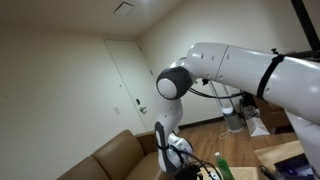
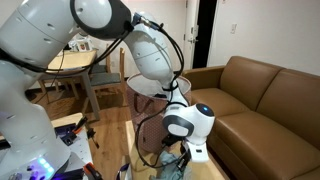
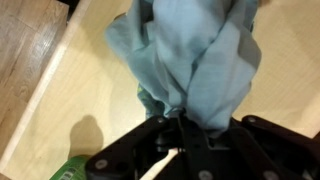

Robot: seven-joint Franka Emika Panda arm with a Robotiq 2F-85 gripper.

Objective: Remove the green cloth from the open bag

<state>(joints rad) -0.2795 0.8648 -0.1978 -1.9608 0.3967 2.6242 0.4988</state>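
In the wrist view the teal-green cloth (image 3: pixel 195 60) hangs in soft folds from my gripper (image 3: pixel 185 122), bunched together where the black fingers pinch it. The gripper is shut on the cloth and holds it over a light wooden tabletop (image 3: pixel 70 90). In both exterior views the arm bends down to the table and the wrist (image 1: pixel 176 152) (image 2: pixel 185 125) points downward. The cloth is clear in the second exterior view. The open bag stands behind the gripper in that view.
A brown sofa (image 2: pixel 262 95) (image 1: pixel 110 158) stands beside the table. A small green bottle (image 1: pixel 219 160) stands near the wrist. A green item (image 3: pixel 68 170) shows at the bottom left corner of the wrist view. Chairs and a table (image 2: pixel 80 75) stand behind.
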